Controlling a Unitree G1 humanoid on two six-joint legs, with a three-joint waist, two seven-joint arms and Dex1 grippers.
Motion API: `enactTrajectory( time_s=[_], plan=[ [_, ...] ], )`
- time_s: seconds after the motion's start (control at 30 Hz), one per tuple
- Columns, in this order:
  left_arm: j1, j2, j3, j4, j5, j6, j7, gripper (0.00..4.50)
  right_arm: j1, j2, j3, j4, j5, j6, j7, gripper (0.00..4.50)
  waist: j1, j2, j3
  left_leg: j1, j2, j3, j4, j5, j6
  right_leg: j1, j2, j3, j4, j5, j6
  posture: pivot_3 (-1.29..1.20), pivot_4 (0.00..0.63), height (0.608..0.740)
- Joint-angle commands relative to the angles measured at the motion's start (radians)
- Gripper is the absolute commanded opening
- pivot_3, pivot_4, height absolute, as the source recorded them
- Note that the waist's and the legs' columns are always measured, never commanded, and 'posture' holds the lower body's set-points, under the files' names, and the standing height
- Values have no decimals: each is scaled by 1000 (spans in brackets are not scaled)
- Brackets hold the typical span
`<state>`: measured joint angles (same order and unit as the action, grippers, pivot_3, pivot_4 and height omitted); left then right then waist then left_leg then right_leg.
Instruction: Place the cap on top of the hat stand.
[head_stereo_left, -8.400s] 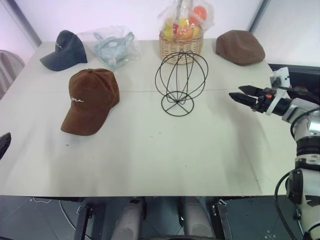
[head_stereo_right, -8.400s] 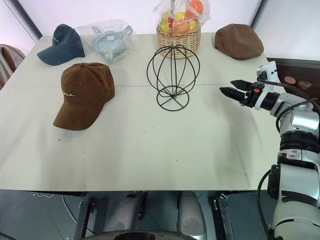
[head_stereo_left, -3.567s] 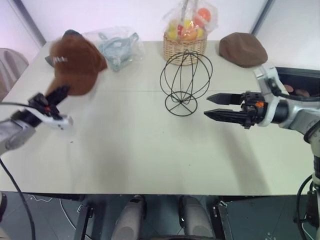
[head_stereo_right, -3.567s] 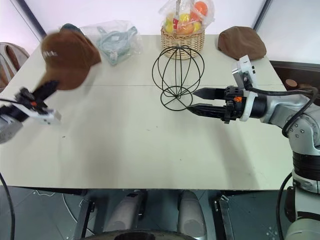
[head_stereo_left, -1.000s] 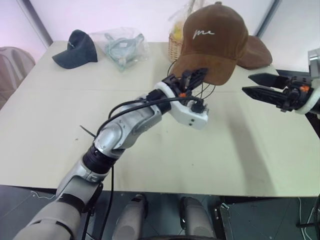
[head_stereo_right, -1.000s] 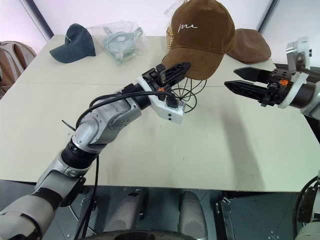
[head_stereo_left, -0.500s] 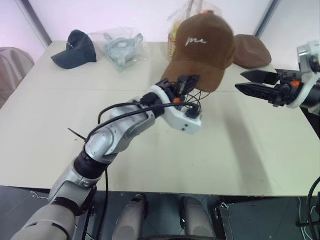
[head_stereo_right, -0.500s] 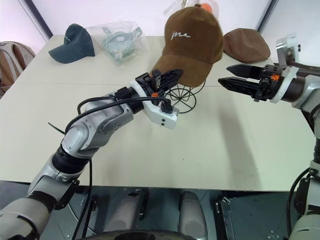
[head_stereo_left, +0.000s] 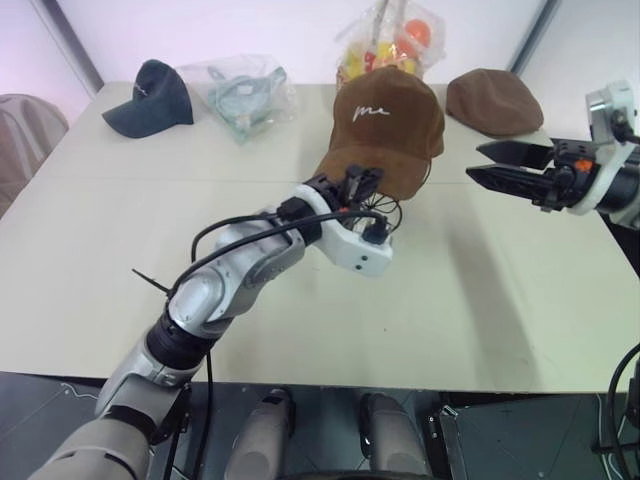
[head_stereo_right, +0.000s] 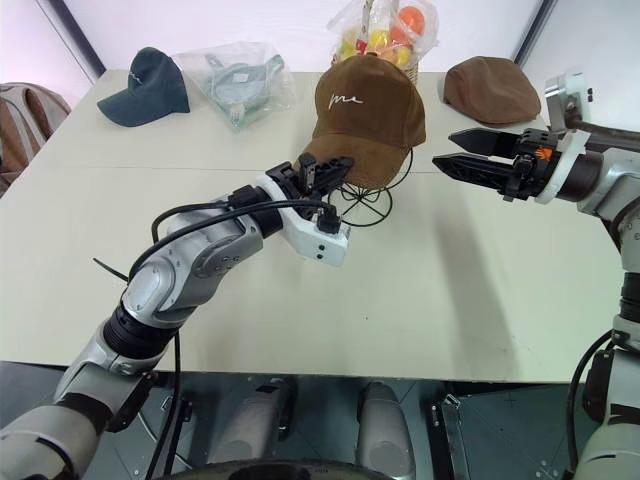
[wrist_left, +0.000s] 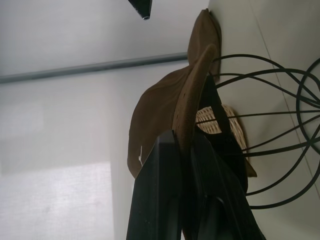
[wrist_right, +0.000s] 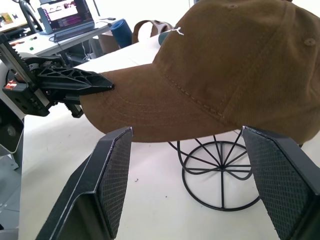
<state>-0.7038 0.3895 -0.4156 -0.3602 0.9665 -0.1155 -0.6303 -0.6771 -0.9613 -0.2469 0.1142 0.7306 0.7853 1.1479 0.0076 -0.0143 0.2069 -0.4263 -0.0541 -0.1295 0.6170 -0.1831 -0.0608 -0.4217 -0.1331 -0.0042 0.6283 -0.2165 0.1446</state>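
A: Where do we see the cap (head_stereo_left: 384, 125)?

B: It sits over the top of the hat stand (head_stereo_right: 364, 203), whose wire base shows beneath the brim on the surface (head_stereo_left: 300, 300). Our left claw (head_stereo_left: 362, 181) is clenched on the brim's edge, at the near side of the hat stand.

A: And our right claw (head_stereo_left: 487, 165)?

B: It hangs released, its two fingers apart, to the right of the hat stand and clear of the cap, pointing toward it.

A: What else do we see around the hat stand?

B: Behind it stands a wicker basket (head_stereo_right: 408, 68) of fruit. A flat brown cap (head_stereo_left: 497, 98) lies behind and to its right, a dark grey cap (head_stereo_left: 150, 96) and a plastic bag (head_stereo_left: 240, 85) behind and to its left.
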Motion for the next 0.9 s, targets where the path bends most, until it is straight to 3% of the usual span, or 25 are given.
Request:
enactTrajectory(
  time_s=[0.03,0.5,0.63,0.8,0.9],
  plan=[
    [-21,-6,-9,-24,-22,-25,-12,13,-27,-12,-37,-6,9,-15,8,3561,1,0,0,0,0,0,0,0,0,0,0,0,0,0,0,0,150,740],
    [-16,-42,-30,-9,-54,-36,-89,13,-15,-13,-38,-12,3,-21,5,3561,4,0,0,0,0,0,0,0,0,0,0,0,0,0,0,0,150,740],
    [-5,-62,-20,-14,-64,-21,-88,1519,-15,-16,-38,-15,3,-18,6,3561,3,0,0,0,0,0,0,0,0,0,0,0,0,0,0,0,150,740],
    [10,-60,-10,-17,-62,2,-89,4175,-16,-17,-36,-13,0,-18,6,3561,-4,0,0,0,0,0,0,0,0,0,0,0,0,0,0,0,150,740],
    [19,-85,17,-37,-108,39,-79,4175,-22,-13,-28,-6,-6,-23,6,3561,-5,0,0,0,0,0,0,0,0,0,0,0,0,0,0,0,150,740]
  ],
)
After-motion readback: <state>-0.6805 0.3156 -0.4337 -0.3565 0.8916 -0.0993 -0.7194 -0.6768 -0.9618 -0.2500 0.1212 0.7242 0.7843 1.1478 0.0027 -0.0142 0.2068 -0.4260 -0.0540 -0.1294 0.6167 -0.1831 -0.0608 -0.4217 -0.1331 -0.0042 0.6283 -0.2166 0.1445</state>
